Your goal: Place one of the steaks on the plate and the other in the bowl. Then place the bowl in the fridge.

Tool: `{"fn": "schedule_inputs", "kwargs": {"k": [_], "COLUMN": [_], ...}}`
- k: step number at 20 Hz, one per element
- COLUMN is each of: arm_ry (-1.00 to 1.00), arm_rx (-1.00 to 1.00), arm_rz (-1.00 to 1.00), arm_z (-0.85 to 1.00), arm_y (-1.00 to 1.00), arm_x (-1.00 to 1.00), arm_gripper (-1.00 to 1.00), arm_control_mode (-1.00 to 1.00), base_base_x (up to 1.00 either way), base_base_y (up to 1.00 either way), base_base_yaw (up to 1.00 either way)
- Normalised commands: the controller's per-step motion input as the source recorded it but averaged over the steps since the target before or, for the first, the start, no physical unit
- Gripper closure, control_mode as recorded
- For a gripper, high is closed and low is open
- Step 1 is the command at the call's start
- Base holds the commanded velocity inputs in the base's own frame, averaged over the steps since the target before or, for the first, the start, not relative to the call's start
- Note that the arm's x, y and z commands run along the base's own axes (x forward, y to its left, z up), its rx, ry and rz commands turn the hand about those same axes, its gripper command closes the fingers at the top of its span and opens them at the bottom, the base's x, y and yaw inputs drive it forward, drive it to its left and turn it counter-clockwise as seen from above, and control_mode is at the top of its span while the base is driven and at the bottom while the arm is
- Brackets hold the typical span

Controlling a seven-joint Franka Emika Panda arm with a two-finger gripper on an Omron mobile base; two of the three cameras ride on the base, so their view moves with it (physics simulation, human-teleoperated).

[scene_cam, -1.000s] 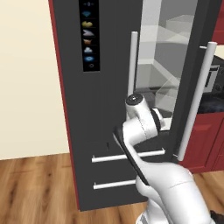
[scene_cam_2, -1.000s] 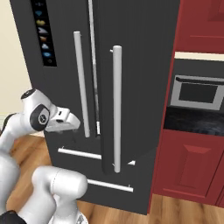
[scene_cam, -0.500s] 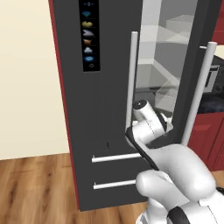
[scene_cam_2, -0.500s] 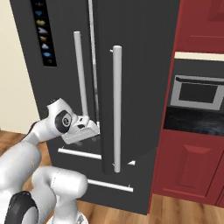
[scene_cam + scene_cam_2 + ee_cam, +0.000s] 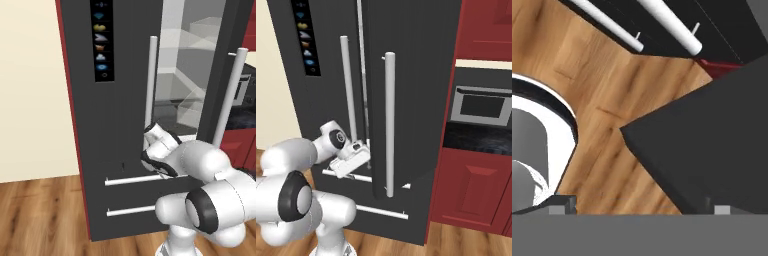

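With its white gripper (image 5: 358, 152) spread wide and empty beside the tall dark grey fridge (image 5: 416, 100), I'd hook the ajar right door's (image 5: 406, 125) edge and swing steadily.

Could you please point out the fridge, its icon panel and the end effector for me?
fridge (image 5: 411, 75): right base view, dark door face.
icon panel (image 5: 101, 40): left base view, middle.
end effector (image 5: 351, 162): right base view, white hand body.

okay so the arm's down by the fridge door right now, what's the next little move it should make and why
Probably nudge the right fridge door wider. It stands only partly open, with shelves visible through the gap in the left base view, and the open, empty gripper sits low at the door's inner edge, between the two bar handles. The bowl needs a wider gap.
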Motion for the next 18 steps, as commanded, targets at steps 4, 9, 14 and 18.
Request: {"fn": "schedule_inputs", "kwargs": {"k": [4, 9, 14, 18], "arm_ry": [0.46, 0.19, 0.19, 0.18], "arm_rx": [-0.21, -0.04, 0.00, 0.00], "arm_rz": [0.18, 0.12, 0.12, 0.13], "arm_z": [-0.11, 0.03, 0.17, 0.01], "arm_y": [0.01, -0.01, -0.29, -0.29], "arm_x": [0.20, 0.16, 0.15, -0.01], "arm_gripper": [-1.00, -1.00, -1.00, -1.00], "arm_control_mode": [-1.00, -1.00, -1.00, -1.00], "base_base_x": [0.00, 0.00, 0.00, 0.00], "base_base_y": [0.00, 0.00, 0.00, 0.00], "base_base_yaw": [0.00, 0.00, 0.00, 0.00]}}
